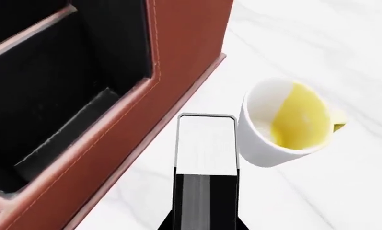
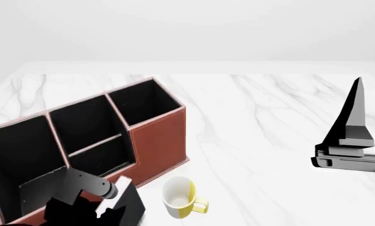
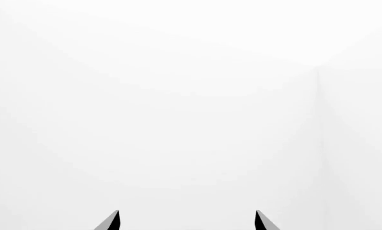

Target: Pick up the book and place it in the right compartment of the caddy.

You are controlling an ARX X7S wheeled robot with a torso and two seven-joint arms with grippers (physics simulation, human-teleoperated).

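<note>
Book gripped low beside the caddy, not yet carried to the end section.

The left pincer [image 2: 106, 207] pinches the book [image 1: 207, 158], which shows white page edges between black covers in the left wrist view and sits low at the caddy's [image 2: 159, 141] front wall, just beside a white mug with a yellow inside [image 2: 181, 197] on the marble counter [image 2: 269, 132]. By my reading the pickup is done or nearly so; whether the book is clear of the counter I cannot tell. Left to do: raise it above the rim, bring it over the right compartment [image 2: 143, 101], the tall square end section, which looks empty, and lower it in. The right pincer [image 2: 356, 122] is spread, pointing upward well off to the side, holding nothing.
</note>
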